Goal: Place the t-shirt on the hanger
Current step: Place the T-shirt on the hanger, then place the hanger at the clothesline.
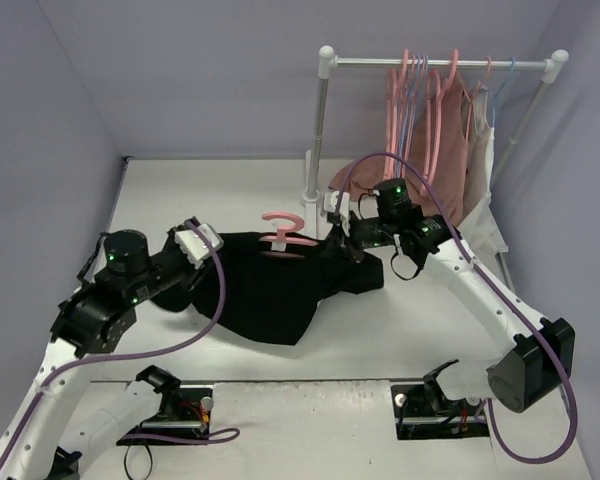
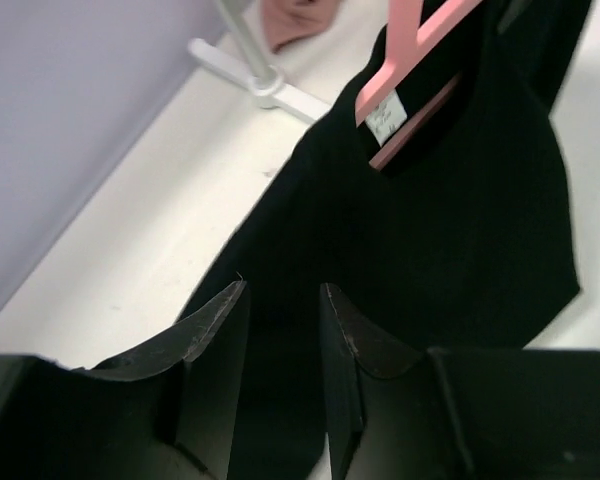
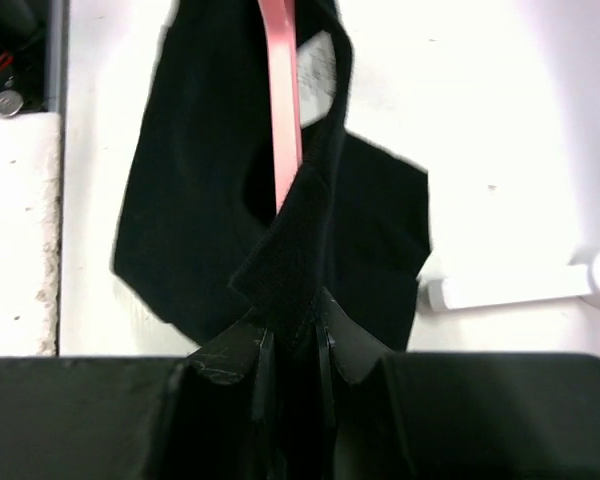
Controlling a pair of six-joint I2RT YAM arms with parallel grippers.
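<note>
White rack back right; pink garment, white garment hanging.

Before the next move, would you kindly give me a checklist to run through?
1. Right gripper pinching the t-shirt: ok.
2. Hanger entered through the neck opening: ok.
3. Left gripper closed on fabric: not ok, jaws apart.
4. Hanger hook clear of the fabric: ok.
5. Both shoulders seated on the hanger: cannot tell.

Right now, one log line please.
right hand: shut on t-shirt | left hand: at t-shirt edge, grip unclear | hanger: partly in neck, hook out
</note>
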